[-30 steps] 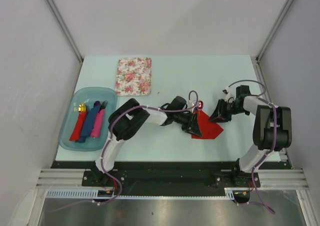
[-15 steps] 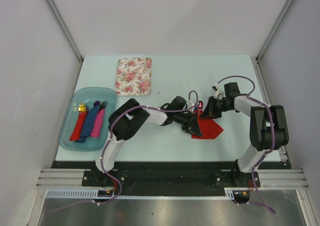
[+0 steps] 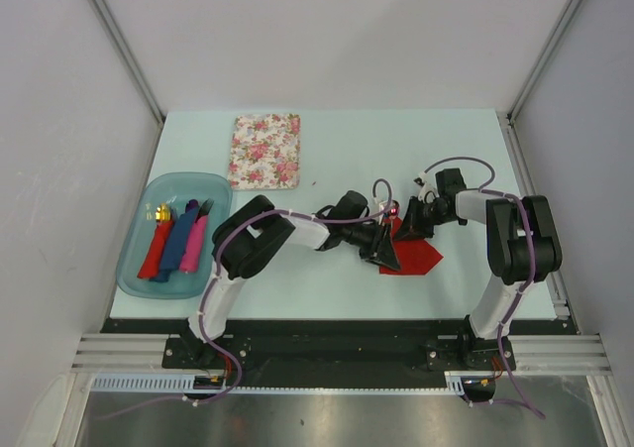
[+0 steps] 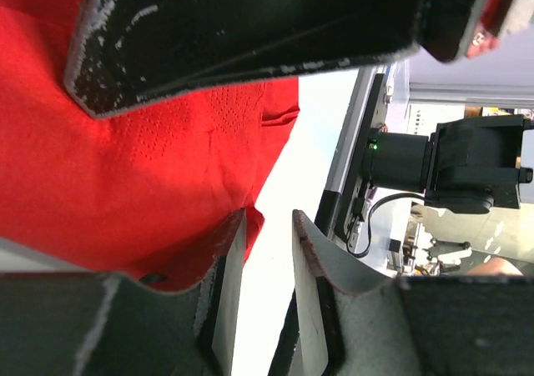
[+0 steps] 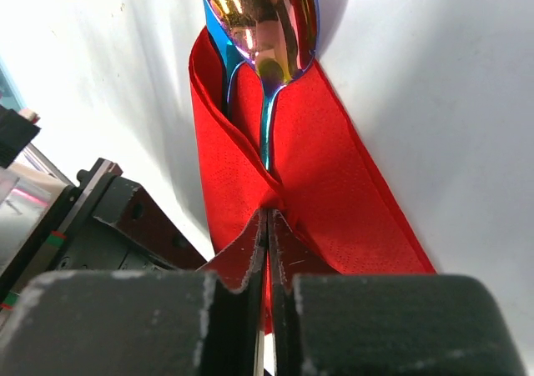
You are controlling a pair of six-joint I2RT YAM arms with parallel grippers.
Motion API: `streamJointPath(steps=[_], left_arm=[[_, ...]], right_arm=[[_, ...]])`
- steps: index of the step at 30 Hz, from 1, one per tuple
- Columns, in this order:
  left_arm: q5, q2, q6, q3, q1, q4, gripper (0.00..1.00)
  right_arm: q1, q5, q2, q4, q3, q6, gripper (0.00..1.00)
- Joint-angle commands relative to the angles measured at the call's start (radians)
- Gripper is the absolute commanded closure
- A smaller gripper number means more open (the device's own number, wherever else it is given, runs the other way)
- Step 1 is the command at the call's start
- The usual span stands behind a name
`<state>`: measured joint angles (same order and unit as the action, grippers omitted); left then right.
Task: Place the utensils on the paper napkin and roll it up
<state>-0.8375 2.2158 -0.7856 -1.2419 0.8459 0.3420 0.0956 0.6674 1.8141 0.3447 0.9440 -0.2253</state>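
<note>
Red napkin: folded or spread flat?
Folded. In the right wrist view the napkin laps over the spoon, leaving only its head out, and the right gripper pinches the fold.

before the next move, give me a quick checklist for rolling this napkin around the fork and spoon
1. The spoon and fork lie inside the napkin fold: ok.
2. The right gripper pinches the napkin: ok, shut on it.
3. The left gripper holds the napkin: not ok, fingers apart over it.
4. Roll finished: not ok, only a loose fold.
5. Handles fully covered: cannot tell.
</note>
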Motion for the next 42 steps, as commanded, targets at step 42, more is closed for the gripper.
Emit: streamJointPath(steps=[42], left_arm=[[0.225,0.03,0.213,-0.116,0.032,-0.449,0.87]], right_arm=[[0.007,-0.155,-0.134,0.151,0.067,0.119,0.85]])
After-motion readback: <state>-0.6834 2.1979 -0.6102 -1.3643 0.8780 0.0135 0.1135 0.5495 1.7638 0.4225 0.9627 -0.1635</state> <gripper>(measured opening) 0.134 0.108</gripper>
